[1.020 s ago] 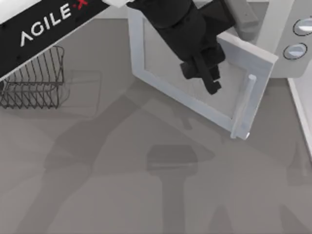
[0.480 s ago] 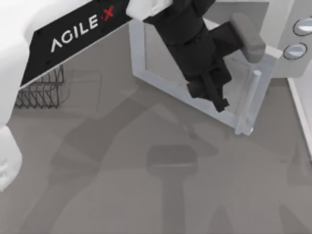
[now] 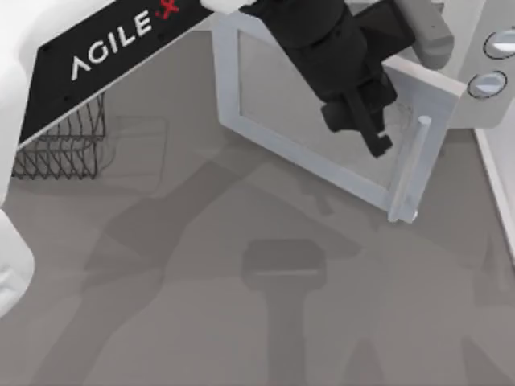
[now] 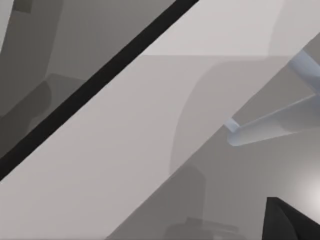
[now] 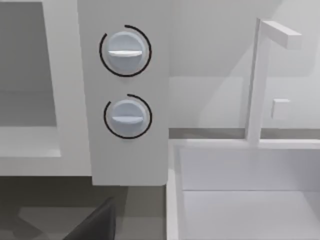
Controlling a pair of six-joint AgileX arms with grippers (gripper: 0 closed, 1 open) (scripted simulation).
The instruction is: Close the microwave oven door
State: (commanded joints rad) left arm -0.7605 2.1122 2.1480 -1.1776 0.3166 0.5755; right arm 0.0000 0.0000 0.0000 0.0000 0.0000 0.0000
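The microwave oven door [image 3: 241, 96] stands ajar, swung out over the table from its hinge side at the back. Its pale bar handle [image 3: 412, 165] runs along the free edge. The microwave oven [image 3: 483, 104] is at the back right, with two round knobs [image 3: 488, 84] on its panel. My left arm reaches in from the left, and my left gripper [image 3: 374, 138] sits against the door's outer face [image 4: 150, 125], over the grey window just left of the handle [image 4: 270, 130]. A dark part of my right gripper [image 5: 95, 225] is low in the right wrist view, facing the knobs [image 5: 125, 50].
A dark wire rack [image 3: 64, 149] stands at the left of the table, partly under my left arm. A white box-like unit [image 5: 240, 190] with a thin upright frame sits right of the oven, its edge [image 3: 500, 189] along the table's right side.
My left gripper has moved right and back along the door's face toward the handle. The door's free edge has swung a little closer to the oven.
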